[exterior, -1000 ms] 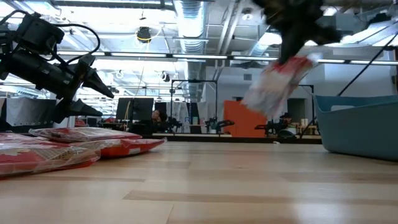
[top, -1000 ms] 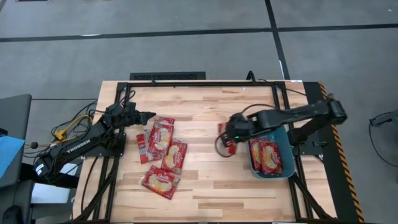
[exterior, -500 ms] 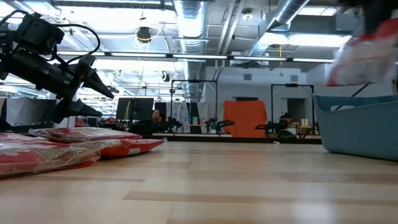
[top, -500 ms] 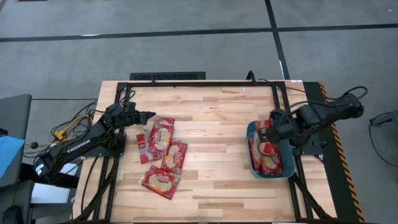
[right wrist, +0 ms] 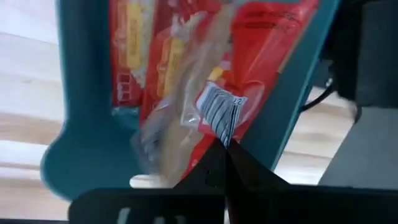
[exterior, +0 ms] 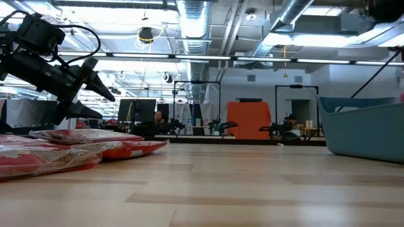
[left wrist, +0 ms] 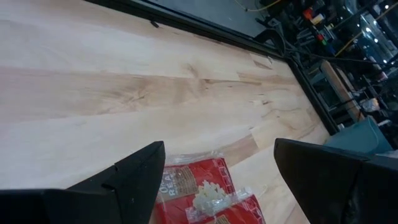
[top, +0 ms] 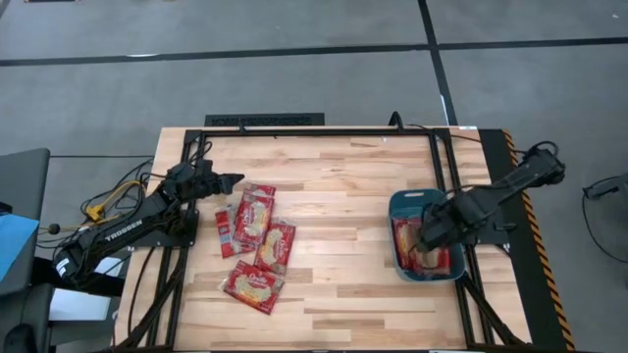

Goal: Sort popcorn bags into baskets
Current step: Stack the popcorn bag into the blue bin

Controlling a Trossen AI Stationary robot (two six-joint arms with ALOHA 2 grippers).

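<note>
Several red popcorn bags (top: 257, 240) lie flat in a loose pile on the table's left half. My left gripper (top: 234, 181) hangs open just beyond the pile's far end, over the nearest bag (left wrist: 199, 193), touching nothing. The teal basket (top: 397, 211) stands at the table's right edge with red bags (right wrist: 134, 37) lying in it. My right gripper (top: 427, 238) is over the basket, shut on one more popcorn bag (right wrist: 186, 93). In the low view the basket's wall (exterior: 363, 129), the pile and the left gripper (exterior: 101, 88) show, but not the right gripper's fingers. My right gripper pinches the bag by its edge beside the barcode (right wrist: 219, 118) between its two shut fingers. The fingers come from above, pointing down. The bag hangs below them inside the basket's outline; whether its lower end rests on the bags there I cannot tell.
A black frame (top: 265, 120) runs along the table's far edge and down both sides. Bare wood (top: 339, 226) lies between the pile and the basket. Cables (top: 113, 196) trail off the left side.
My right gripper has carried the bag from the table's middle toward the right edge until it is over the basket. It has tipped to point straight down and stayed shut. The bag, swinging in the air before, now hangs over the basket.
</note>
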